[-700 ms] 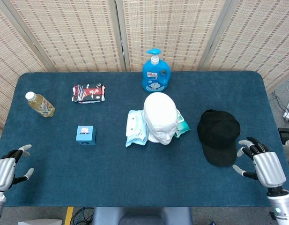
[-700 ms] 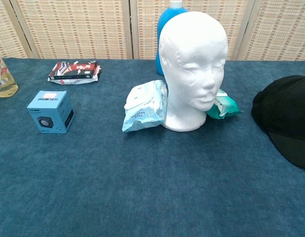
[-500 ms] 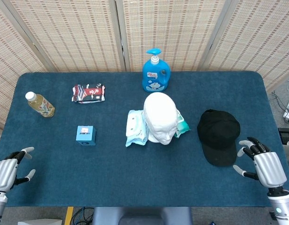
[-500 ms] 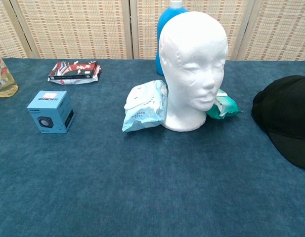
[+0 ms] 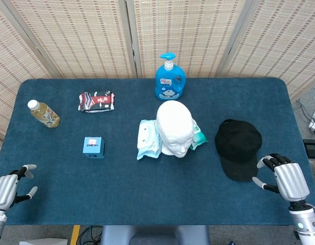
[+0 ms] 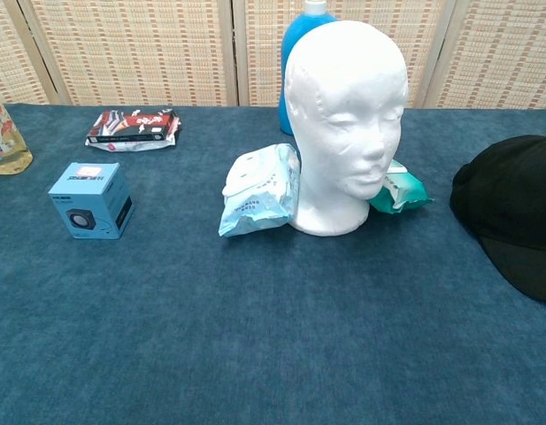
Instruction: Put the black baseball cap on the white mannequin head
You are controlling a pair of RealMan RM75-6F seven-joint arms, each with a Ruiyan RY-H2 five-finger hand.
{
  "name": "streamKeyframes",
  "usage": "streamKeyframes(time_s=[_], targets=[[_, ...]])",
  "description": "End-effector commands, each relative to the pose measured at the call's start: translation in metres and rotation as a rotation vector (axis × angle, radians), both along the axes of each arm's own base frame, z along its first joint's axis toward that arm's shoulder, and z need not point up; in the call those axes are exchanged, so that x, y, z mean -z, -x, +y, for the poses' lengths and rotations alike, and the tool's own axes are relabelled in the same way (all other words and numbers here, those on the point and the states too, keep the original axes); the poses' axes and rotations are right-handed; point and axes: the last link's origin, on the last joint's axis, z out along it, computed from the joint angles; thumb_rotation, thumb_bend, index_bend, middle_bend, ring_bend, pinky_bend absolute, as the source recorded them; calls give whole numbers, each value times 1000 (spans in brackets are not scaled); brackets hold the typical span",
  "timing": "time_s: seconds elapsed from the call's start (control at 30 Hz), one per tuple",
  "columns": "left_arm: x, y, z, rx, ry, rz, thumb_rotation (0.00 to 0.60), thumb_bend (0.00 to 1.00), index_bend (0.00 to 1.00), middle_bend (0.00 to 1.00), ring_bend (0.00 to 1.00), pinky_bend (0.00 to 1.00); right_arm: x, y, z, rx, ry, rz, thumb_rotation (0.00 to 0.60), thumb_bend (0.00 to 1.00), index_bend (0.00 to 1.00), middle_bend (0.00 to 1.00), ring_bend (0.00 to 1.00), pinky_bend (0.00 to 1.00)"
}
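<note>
The black baseball cap [image 5: 238,148] lies flat on the blue table to the right of the white mannequin head [image 5: 175,127], brim toward the front edge. In the chest view the cap [image 6: 513,212] is cut off by the right border and the bare mannequin head [image 6: 348,124] stands upright in the middle. My right hand [image 5: 283,180] hovers at the front right, just right of the brim, fingers spread and empty. Over the front left corner my left hand [image 5: 9,188] is open too, far from the cap. Neither hand shows in the chest view.
Two wet-wipe packs [image 5: 148,139] [image 5: 198,136] flank the mannequin head. A blue pump bottle [image 5: 170,78] stands behind it. Further left are a small blue box [image 5: 93,147], a red snack pack [image 5: 97,101] and a tea bottle [image 5: 43,113]. Folding screens close off the back.
Both hands have closed their fingers a little. The cap and the other objects have not moved.
</note>
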Motion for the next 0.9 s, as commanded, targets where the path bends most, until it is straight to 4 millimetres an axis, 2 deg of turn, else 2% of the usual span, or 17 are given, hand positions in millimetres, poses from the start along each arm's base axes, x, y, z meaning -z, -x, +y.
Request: streamKeyframes(time_s=[0.03, 0.13, 0.23, 0.5, 0.9], targets=[[-3, -1, 0, 12, -22, 8, 600, 246, 367, 629, 612, 862, 3, -1, 0, -6, -2, 1, 600, 0, 527, 593, 434, 534], [-4, -4, 0, 17, -31, 8, 600, 232, 513, 792, 776, 996, 5, -2, -1, -11, -11, -1, 600, 0, 527, 595, 435, 534], [-4, -6, -2, 17, -24, 15, 600, 216, 590, 824, 808, 1000, 6, -2, -2, -10, -11, -1, 600, 0, 527, 595, 435, 535], [-8, -4, -2, 28, -31, 28, 600, 215, 530, 755, 695, 954, 8, 1, -5, -9, 36, 32, 600, 0, 528, 610, 442, 559], [-11, -4, -2, 20, -44, 26, 600, 215, 521, 751, 689, 940, 19, 24, -6, -11, 4, 149, 600, 0, 527, 686, 481, 614]])
